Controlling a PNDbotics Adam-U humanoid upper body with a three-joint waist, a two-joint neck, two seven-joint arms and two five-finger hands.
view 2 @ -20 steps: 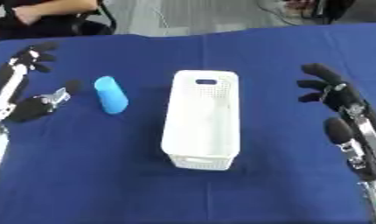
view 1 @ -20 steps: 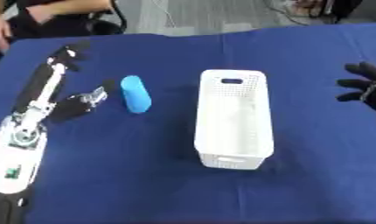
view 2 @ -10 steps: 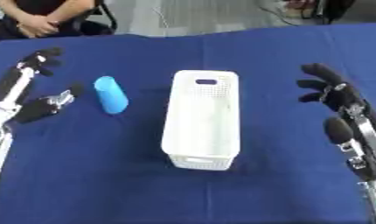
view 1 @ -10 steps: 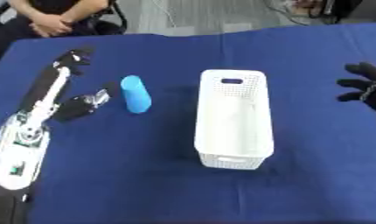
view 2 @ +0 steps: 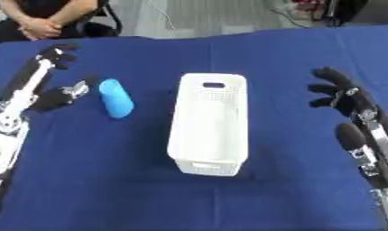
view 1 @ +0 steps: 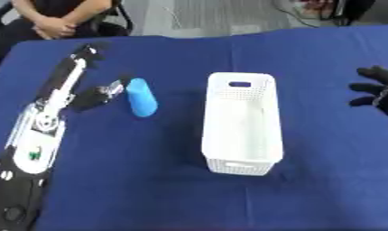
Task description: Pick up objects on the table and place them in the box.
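Blue cylinder [view 1: 140,97] stands upright on the blue tablecloth [view 1: 150,180], left of centre. Nothing rests on it. Just to its left is the left hand [view 1: 90,96] — fingers long and stretched out up the cloth toward the far-left corner, dark fingertips [view 1: 93,48] at the end, thumb angled toward the cylinder's upper end with a silvery tip very near it; whether thumb and cylinder touch cannot be told. The hand is spread, not curled round anything. Its arm, white and black with a round silver joint, enters from the lower left corner. To the right of the cylinder, apart from it with bare cloth between, stands the white box [view 1: 241,122]: a long perforated plastic basket, narrow end toward the robot, slot handle in the far end wall; no object can be made out inside. Well to the right of the box, near the right edge, the right hand [view 2: 337,92] is held up over the cloth — black fingers apart and slightly bent, holding nothing, touching neither box nor cylinder. Its forearm with silver and black joints runs down the right edge in the right eye view; the left eye view shows only the fingers at the frame edge. The cloth covers the whole table, slightly wrinkled around the box's near end.
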